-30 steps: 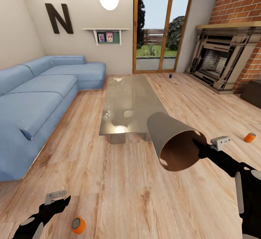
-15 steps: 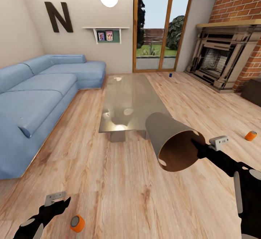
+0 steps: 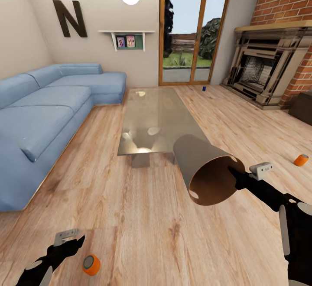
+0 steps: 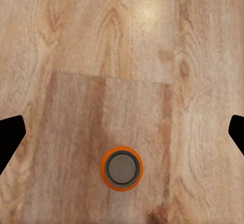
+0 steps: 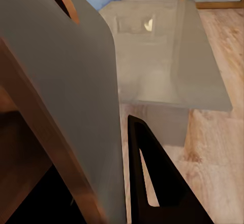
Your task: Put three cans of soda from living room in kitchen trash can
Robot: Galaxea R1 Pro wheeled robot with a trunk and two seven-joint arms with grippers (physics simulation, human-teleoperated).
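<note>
While upright, orange can (image 3: 91, 264) beside left hand (image 3: 69, 242)

wood floor (image 3: 143, 216), three cans, glass table (image 3: 151, 121)

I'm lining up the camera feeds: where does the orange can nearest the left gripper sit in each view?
Head view: the orange can stands on the wood floor near the bottom edge, just right of the left gripper.
Left wrist view: the can is seen top-down, low and central.
Right wrist view: not in it.
Shared landmark: the wood floor.
</note>
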